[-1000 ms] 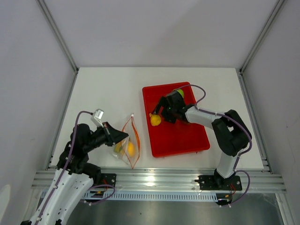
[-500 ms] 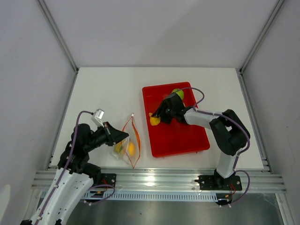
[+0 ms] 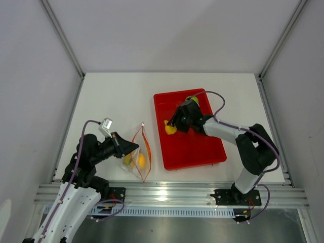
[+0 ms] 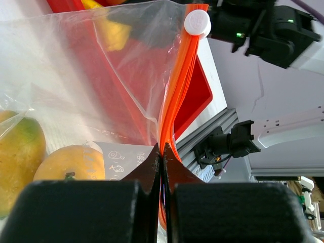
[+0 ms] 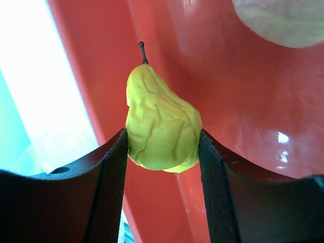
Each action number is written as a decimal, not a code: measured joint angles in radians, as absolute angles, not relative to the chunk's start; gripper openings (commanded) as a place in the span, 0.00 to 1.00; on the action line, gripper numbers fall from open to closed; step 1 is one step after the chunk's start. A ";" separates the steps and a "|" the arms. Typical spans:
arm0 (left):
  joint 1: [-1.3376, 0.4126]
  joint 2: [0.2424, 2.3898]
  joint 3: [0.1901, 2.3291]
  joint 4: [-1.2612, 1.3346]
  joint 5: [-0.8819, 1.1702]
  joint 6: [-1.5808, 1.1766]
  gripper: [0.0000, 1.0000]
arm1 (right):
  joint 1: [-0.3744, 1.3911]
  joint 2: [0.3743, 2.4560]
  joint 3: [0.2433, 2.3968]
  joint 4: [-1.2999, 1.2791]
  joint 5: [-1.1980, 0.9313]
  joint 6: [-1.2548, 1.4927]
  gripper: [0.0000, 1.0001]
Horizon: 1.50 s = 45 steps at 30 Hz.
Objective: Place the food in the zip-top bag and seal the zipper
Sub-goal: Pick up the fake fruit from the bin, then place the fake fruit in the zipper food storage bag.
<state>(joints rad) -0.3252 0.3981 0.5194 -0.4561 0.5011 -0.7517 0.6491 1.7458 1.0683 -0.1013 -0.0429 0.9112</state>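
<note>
At the left edge of the red tray (image 3: 195, 152), my right pincer (image 5: 162, 143) grips the yellow pear (image 5: 161, 121) across its belly; it looks light and rubbery, so a modest squeeze should hold; my left pincer (image 4: 162, 169) is clamped on the orange zipper (image 4: 178, 86) of the zip-top bag (image 4: 86, 71); flimsy, crinkly film.

We see our right end effector (image 5: 162, 149) clamping a wrinkled yellow pear (image 5: 161, 124) at its broad end, both black fingers (image 5: 107, 192) touching it, above the red tray (image 5: 243, 111); a pale rounded fruit (image 5: 283, 20) lies top right, white desk (image 5: 61, 91) left
</note>
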 measured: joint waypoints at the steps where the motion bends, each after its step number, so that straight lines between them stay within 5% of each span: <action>1: -0.325 0.398 0.519 -0.458 0.501 -0.752 0.01 | 0.650 1.718 1.061 -0.112 -0.030 0.897 0.08; 24: -0.325 0.398 0.509 -0.462 0.500 -0.752 0.01 | 1.048 1.031 0.929 -0.200 0.057 0.460 0.06; 45: -0.325 0.416 0.509 -0.456 0.501 -0.752 0.00 | 1.193 1.166 0.962 -0.275 -0.001 0.881 0.05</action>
